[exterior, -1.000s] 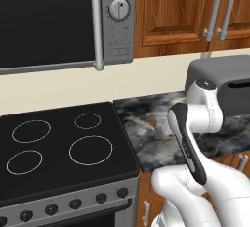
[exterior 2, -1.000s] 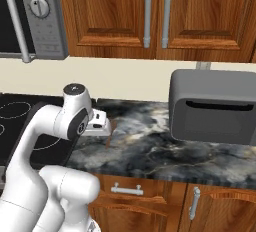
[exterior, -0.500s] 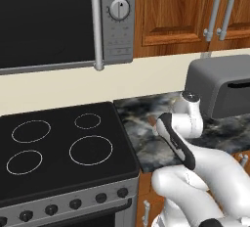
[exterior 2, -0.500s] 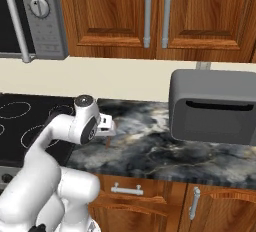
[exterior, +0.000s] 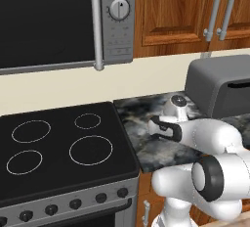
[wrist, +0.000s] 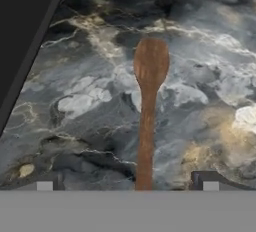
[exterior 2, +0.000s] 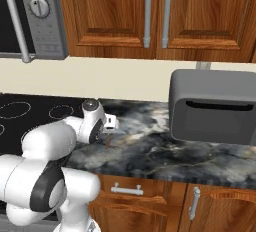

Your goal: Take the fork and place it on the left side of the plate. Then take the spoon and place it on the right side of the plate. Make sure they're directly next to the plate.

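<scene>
- Brown wooden spoon [wrist: 148,111] lies flat on the marble counter [wrist: 200,51], directly beneath our gripper [wrist: 127,183].
- Our fingers are spread wide, holding nothing.
- We judge the spoon step underway: descend, straddle the handle, close.

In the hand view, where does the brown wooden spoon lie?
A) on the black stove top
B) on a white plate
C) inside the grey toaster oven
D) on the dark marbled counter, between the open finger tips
D: the brown wooden spoon lies flat on the dark marbled counter, its handle running down between the two spread tips of the gripper.
</scene>
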